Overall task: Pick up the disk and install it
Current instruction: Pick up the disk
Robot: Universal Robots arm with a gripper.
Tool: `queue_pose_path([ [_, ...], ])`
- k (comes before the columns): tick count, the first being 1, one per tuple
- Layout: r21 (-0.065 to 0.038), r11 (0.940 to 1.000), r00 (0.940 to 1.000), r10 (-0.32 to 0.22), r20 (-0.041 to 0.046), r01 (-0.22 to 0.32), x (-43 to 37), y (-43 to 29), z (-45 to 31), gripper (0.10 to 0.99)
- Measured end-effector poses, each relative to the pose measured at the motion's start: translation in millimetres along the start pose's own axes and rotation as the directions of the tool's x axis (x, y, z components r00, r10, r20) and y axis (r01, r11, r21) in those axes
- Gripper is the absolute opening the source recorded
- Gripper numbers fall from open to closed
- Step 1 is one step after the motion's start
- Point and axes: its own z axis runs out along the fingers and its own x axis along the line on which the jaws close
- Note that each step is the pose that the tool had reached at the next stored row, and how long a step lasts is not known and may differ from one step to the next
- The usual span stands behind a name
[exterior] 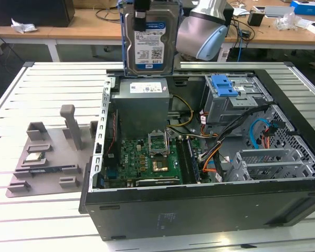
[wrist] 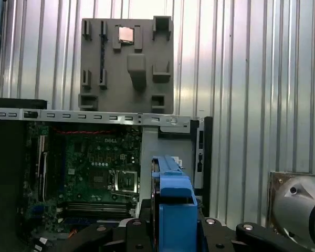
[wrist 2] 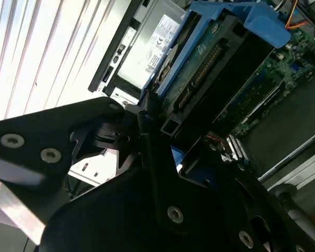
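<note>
Your slatted metal table [exterior: 37, 220] carries the open computer case [exterior: 199, 210], which lies on its side and takes up the table from its middle to its edge on the exterior view's right. The arm [exterior: 202, 34] comes down from above the table's far edge, its grey-and-blue wrist joint just beyond the case's far wall. The wrist is turned so the tool points down over the case.

You hold the disk [exterior: 148, 44] upright in the air, its label facing the exterior camera. It hangs above the power supply [exterior: 143, 107] at the case's far wall and is clear of it. The gripper [exterior: 141, 11] has its jaws clamped on the disk. One black finger lies over the label face, and in the first wrist view the blue carrier edge sits between the two black finger bodies.

Inside the case, the motherboard [exterior: 147, 155] lies under the power supply's near side. The drive cage [exterior: 236, 102], with a blue bracket [exterior: 223, 85] on top, sits toward the far corner on the exterior view's right.

A grey fixture tray [exterior: 47, 157] lies on the table near its edge on the exterior view's left, well apart from the disk. A small square chip [exterior: 34, 156] rests on it.
</note>
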Motion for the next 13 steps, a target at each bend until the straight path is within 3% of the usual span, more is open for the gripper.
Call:
queue_pose_path([
  [3,-0.001,1.0,1.0,0.0,0.0,0.0,1.1,-22.8,-1.2,0.369],
  [6,-0.001,1.0,1.0,0.0,0.0,0.0,1.8,-36.7,-1.9,0.369],
  [9,-0.002,1.0,1.0,0.0,0.0002,0.0,4.2,-40.4,-2.0,0.369],
  [13,-0.002,1.0,1.0,0.0,0.0001,0.0,21.5,-40.4,-2.4,0.369],
])
